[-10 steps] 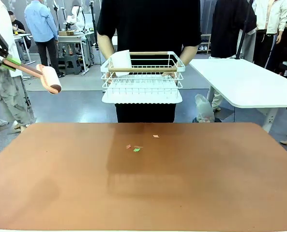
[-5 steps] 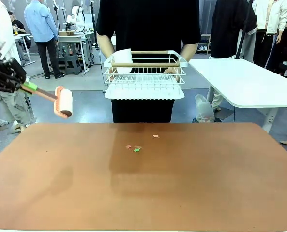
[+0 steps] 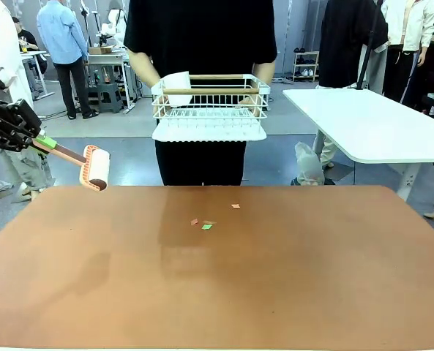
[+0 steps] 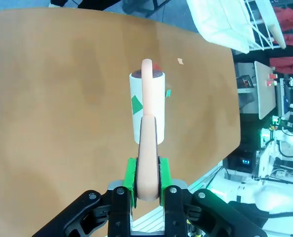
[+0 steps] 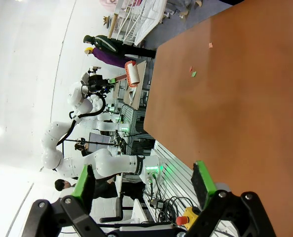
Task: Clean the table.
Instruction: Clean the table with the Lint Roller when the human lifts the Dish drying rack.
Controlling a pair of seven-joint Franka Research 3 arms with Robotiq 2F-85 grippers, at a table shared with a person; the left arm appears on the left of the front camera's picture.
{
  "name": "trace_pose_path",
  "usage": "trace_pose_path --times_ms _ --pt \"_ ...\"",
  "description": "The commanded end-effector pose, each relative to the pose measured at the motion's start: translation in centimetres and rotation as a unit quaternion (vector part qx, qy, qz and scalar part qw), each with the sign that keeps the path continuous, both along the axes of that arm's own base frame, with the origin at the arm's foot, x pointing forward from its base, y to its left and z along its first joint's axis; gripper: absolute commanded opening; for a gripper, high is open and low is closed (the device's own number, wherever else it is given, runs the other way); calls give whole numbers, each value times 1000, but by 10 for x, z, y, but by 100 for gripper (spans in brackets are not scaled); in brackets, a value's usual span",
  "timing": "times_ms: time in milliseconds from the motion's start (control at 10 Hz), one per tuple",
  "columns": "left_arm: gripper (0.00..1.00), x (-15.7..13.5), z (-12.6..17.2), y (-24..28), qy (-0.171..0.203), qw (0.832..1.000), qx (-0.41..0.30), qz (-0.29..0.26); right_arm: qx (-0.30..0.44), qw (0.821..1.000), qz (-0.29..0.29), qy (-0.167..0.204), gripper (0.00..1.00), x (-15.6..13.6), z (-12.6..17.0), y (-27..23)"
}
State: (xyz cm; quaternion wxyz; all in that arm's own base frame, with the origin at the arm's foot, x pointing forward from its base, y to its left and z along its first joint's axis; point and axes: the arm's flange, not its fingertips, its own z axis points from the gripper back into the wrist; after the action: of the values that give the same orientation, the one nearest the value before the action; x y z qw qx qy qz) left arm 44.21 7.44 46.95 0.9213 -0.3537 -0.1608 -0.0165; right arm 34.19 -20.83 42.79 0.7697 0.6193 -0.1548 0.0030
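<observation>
Nearest to the robot, the right gripper (image 5: 144,180) stands with its two green-padded fingers wide apart and nothing between them, above the near side of the large rectangular table (image 3: 290,292) with the matte reddish-brown top. This table takes the whole foreground and reaches to the person at its far edge. Around its middle lie a few small paper scraps (image 3: 206,226), one green and the others pale orange, close together. At the far left corner of the table the left gripper (image 4: 147,177) is closed tight on the salmon-pink handle of a lint roller (image 3: 96,168) with a white paper roll; whether the roll touches the top I cannot tell. Behind the far edge a person (image 3: 202,29) in black holds with both hands a white wire basket (image 3: 209,110) with a wooden bar. Further right stands a white-topped table (image 3: 370,124).
</observation>
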Motion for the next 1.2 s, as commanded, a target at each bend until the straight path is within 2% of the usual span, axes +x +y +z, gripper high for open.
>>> trace_pose_path --times_ms 0,100,200,300,500,700,1100 --pt "22 0 -2 0 2 1000 1 -1 0 1000 1 -4 100 0 3 0" --pt "22 21 -15 -5 37 999 28 -26 0 1000 1 -4 100 0 3 0" --pt "22 36 -27 -14 65 997 16 -49 0 1000 1 -4 100 0 3 0" --pt "22 44 -41 -26 70 997 18 -35 0 1000 1 -4 100 0 3 0" --pt "22 52 -72 -44 96 994 6 -53 0 1000 1 -4 100 0 3 0" --pt "22 63 -92 -53 110 991 3 -77 0 1000 1 -4 100 0 3 0" --pt "22 93 -112 -54 108 992 -5 -65 0 1000 1 -4 100 0 3 0"
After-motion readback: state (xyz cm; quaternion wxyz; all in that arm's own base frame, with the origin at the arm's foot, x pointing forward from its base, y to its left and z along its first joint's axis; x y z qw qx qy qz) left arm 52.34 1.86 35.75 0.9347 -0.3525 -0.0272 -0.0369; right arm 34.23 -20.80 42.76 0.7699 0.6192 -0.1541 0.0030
